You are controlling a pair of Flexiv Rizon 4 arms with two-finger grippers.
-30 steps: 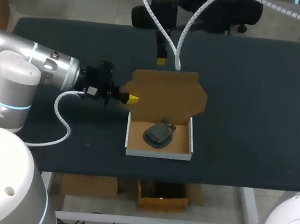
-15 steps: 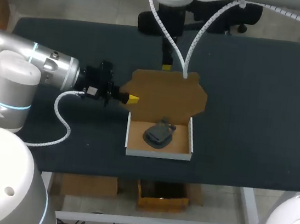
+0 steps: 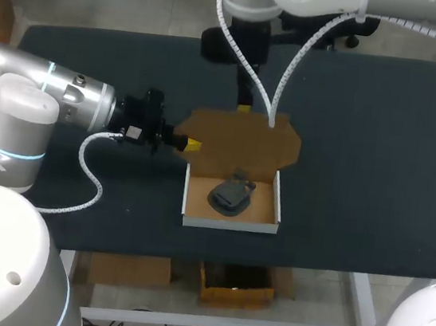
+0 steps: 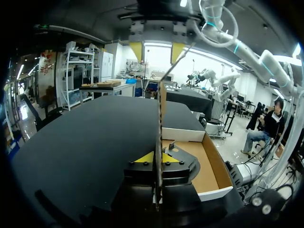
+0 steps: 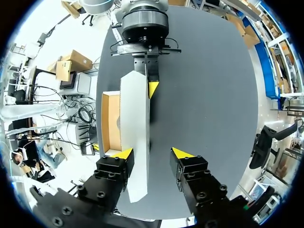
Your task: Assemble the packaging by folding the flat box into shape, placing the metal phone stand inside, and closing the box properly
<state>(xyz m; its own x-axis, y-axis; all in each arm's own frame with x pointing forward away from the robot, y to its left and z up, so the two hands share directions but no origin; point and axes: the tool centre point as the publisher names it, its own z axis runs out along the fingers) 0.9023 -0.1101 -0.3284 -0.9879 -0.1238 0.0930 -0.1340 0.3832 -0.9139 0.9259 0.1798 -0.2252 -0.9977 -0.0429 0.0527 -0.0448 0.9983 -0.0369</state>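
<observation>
1. while the white box [image 3: 230, 222] sits open near the front edge of the black table [image 3: 364, 150], its brown lid [image 3: 241, 138] stands up.
2. the stand [image 3: 230, 194] lies inside the box.
3. the left gripper [image 4: 158, 157] is clenched on the lid's side edge.
4. the right gripper [image 5: 153, 153] is released, with the lid's far edge between its fingers, nearer to one of them.

A robotics lab: robot arms [image 3: 50, 93] at a worktable [image 3: 380, 152].
</observation>
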